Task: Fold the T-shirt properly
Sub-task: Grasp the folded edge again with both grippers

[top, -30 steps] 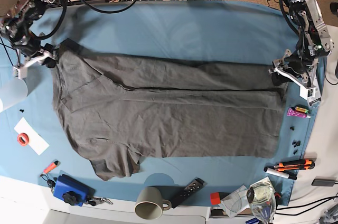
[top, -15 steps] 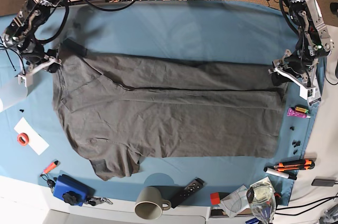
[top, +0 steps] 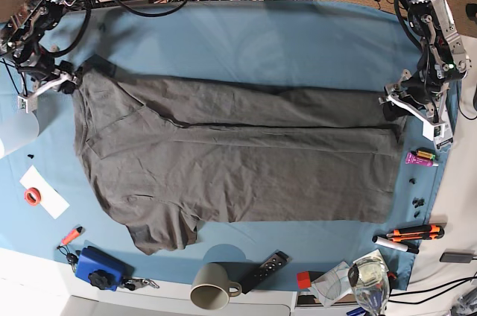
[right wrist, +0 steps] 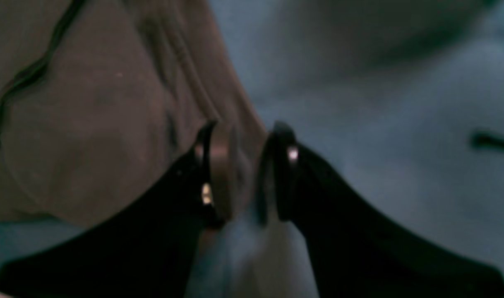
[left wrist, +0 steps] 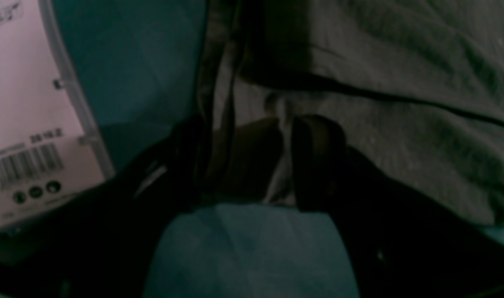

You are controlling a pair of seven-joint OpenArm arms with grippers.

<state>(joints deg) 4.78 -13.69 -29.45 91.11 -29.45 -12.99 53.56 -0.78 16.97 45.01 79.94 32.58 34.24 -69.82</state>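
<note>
The dark grey T-shirt (top: 238,159) lies spread on the blue table cloth (top: 261,40), its far side folded in along a long crease and its collar end at the left. My left gripper (top: 391,106) stands at the shirt's right edge. In the left wrist view this gripper (left wrist: 254,128) is open, and the shirt's (left wrist: 401,124) dark hem runs up between its fingers. My right gripper (top: 68,81) sits at the shirt's far left corner. In the right wrist view its jaws (right wrist: 246,136) stand a little apart at the edge of the fabric (right wrist: 90,124).
A mug (top: 211,290), a remote (top: 263,271), a blue box (top: 97,267) and a glass (top: 369,282) line the near edge. Markers (top: 408,235) lie at the right. A red tape ring (top: 32,195) on paper lies at the left. A labelled white box (left wrist: 28,124) is beside my left gripper.
The right arm, on the base view's left, dipped slightly toward the near side and came back up beside the shirt's corner. The left arm and the shirt have not moved.
</note>
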